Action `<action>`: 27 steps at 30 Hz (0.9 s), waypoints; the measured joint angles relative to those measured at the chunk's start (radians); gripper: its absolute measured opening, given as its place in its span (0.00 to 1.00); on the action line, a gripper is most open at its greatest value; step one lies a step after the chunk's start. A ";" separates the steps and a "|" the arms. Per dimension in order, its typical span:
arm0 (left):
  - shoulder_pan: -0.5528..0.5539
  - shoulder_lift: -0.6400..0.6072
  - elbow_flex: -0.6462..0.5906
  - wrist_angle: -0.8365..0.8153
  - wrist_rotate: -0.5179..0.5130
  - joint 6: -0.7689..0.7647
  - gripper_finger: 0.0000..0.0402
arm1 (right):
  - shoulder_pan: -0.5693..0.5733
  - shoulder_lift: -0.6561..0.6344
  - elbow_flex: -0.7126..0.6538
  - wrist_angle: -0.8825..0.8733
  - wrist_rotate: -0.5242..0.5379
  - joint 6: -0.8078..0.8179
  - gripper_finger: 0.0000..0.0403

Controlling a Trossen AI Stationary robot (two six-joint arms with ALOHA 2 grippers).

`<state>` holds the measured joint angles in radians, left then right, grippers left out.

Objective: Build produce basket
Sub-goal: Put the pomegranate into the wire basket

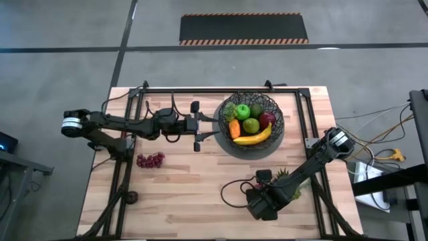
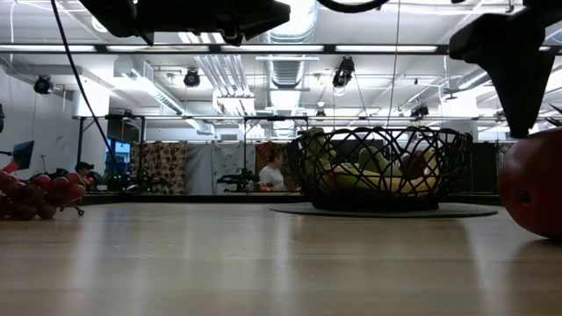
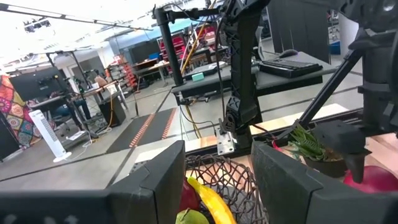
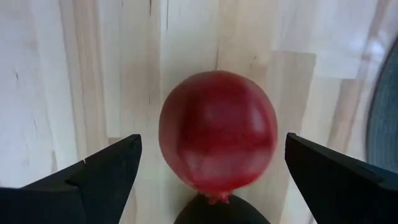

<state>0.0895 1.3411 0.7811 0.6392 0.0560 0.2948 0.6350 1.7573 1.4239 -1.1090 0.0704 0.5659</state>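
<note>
Red fruit [image 4: 217, 134] fills the right wrist view, sitting on the wood table [image 1: 187, 194]. The right gripper [image 4: 211, 174] straddles it, fingers spread wide, not touching. From the high view that gripper sits near 5 o'clock on the table, fruit hidden beneath it. Basket [image 1: 252, 125] at about 1 o'clock already holds banana [image 1: 252, 138], green apples and more. Left gripper [image 1: 198, 126] waits at the basket's 9 o'clock edge, fingers partly apart, nothing held. Red grapes [image 1: 150, 160] lie at 9 o'clock. Step: picking the red fruit; next likely needs closing, lifting, carrying to the basket.
</note>
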 joint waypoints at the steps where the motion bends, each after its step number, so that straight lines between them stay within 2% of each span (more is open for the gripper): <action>1: 0.000 0.000 0.000 0.000 0.000 0.000 0.42 | 0.000 0.000 -0.009 0.004 0.000 0.000 0.94; 13: 0.000 0.000 0.000 0.000 0.000 0.000 0.42 | -0.007 -0.004 -0.115 0.158 0.000 -0.053 0.93; 22: 0.000 0.000 0.000 0.000 0.000 0.001 0.42 | -0.033 -0.021 -0.118 0.155 0.009 -0.060 0.73; 27: 0.000 -0.004 0.000 -0.001 0.000 0.015 0.42 | -0.058 -0.067 -0.103 0.120 0.069 -0.076 0.71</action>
<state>0.0895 1.3375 0.7811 0.6383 0.0556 0.3098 0.5774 1.6899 1.3206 -0.9892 0.1398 0.4900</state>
